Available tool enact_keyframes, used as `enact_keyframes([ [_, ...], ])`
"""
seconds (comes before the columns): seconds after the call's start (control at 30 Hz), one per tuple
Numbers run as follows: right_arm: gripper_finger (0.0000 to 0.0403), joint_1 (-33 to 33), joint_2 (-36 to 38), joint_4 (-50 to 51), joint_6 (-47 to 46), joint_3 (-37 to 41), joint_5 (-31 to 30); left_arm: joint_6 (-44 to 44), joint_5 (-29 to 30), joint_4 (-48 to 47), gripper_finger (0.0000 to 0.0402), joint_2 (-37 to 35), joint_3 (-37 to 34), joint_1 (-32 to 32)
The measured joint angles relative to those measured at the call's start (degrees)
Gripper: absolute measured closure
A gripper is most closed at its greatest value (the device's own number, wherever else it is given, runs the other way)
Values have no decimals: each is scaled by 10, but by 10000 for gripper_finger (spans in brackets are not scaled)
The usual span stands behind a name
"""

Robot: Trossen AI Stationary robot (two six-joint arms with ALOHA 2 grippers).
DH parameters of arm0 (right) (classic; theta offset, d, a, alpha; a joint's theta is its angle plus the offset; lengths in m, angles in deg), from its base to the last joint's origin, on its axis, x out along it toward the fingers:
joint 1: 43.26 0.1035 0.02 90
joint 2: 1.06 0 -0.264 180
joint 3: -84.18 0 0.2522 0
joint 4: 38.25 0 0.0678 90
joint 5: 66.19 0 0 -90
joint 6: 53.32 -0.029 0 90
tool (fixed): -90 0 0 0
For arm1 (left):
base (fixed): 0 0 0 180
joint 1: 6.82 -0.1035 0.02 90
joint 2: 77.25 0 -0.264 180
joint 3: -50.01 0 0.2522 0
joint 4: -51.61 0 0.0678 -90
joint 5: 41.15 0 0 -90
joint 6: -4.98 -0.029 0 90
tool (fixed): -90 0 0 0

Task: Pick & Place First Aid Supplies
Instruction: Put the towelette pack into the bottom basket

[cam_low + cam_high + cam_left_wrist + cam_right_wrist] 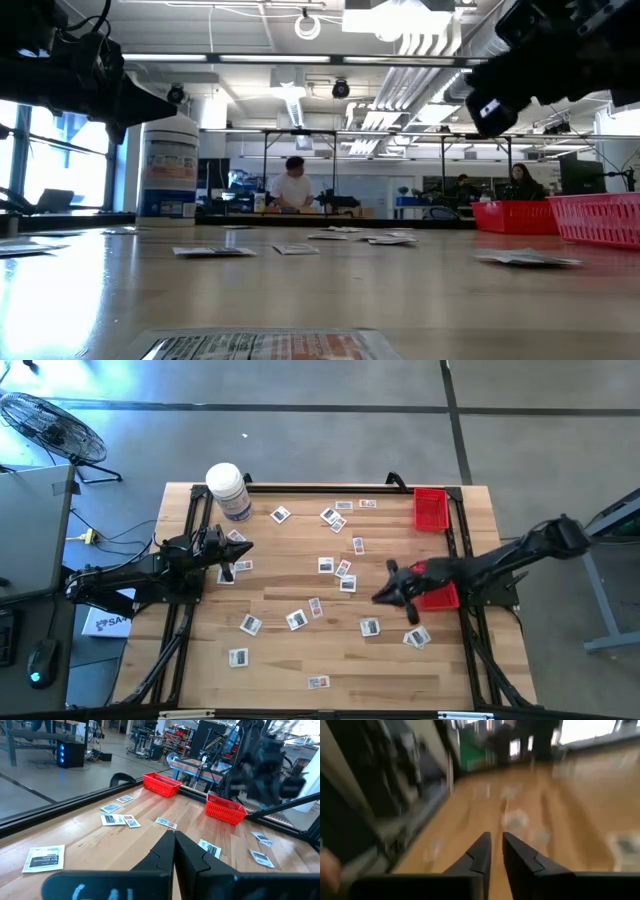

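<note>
Several small white first aid packets lie flat and scattered over the wooden table [300, 660], among them one [345, 568] at the middle and one [45, 857] close to the left arm. My left gripper [174, 836] is shut and hovers level above the table's left side [247, 548], with nothing between its fingers. My right gripper [495, 839] is open by a narrow gap. It hangs above the table's right half [379, 597], pointing toward the left over the bare wood. It holds nothing.
A red basket [430, 508] stands at the far right corner. A second red basket [443, 598] sits partly under the right arm. A big white jar [228, 490] stands at the far left. People sit in the room beyond [293, 185].
</note>
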Motion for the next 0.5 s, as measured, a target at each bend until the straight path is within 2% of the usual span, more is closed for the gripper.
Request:
enact_keyframes([
  [0.23,309,37,-104,197,11,-89,-25,0,0,0,401,0,0,0],
  [0.5,307,35,-236,219,30,-153,-10,0,0,0,401,0,0,0],
])
